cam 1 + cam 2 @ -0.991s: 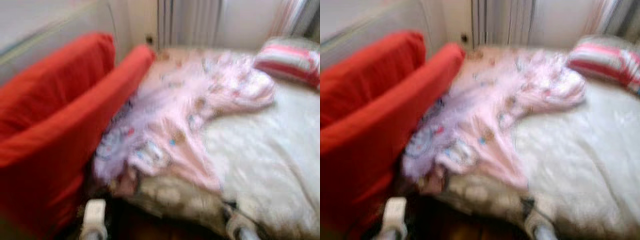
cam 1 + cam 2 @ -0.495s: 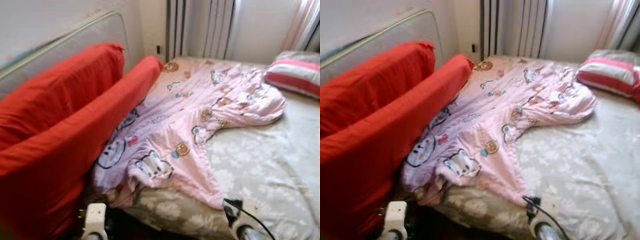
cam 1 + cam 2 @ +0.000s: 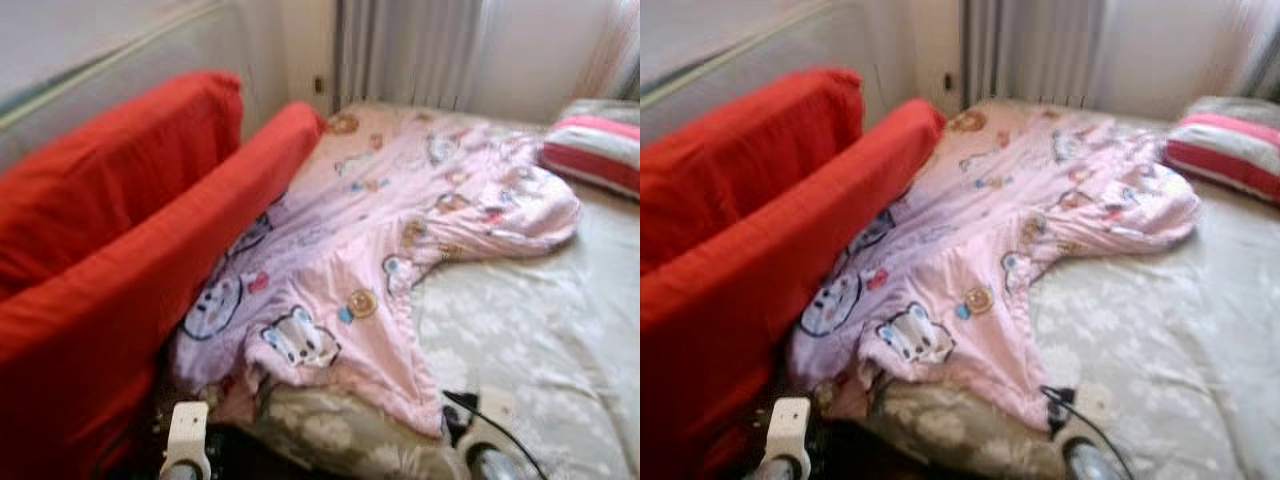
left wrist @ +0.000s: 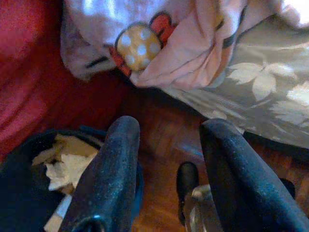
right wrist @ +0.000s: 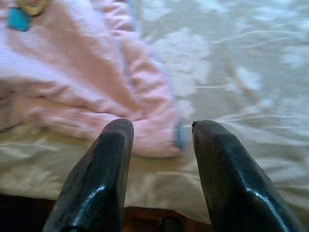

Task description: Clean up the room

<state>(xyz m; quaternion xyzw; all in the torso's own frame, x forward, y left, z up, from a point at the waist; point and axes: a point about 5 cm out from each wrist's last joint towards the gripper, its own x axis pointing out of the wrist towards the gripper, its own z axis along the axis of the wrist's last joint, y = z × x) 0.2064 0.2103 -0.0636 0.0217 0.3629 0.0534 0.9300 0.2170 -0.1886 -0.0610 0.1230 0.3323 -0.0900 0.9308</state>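
Observation:
A pink cartoon-print blanket (image 3: 400,230) lies crumpled across the left and far part of a bed with a grey flowered sheet (image 3: 540,330). Its near corner hangs over the bed's front edge. My left gripper (image 4: 169,140) is open, low over the wooden floor beside the hanging blanket corner (image 4: 183,53). My right gripper (image 5: 159,140) is open, just above the bed's front edge at the blanket's near hem (image 5: 145,121). Both wrists (image 3: 187,440) (image 3: 480,450) show at the bottom of the head views.
A red sofa or cushion stack (image 3: 110,270) stands close on the left of the bed. A striped pillow (image 3: 600,150) lies at the far right. A dark bin with crumpled paper (image 4: 53,164) sits on the floor under my left gripper. Curtains (image 3: 410,50) hang behind.
The head views have shifted slightly and gone blurry again; the blanket and the pillow lie as before. Both wrists stay at the bottom edge.

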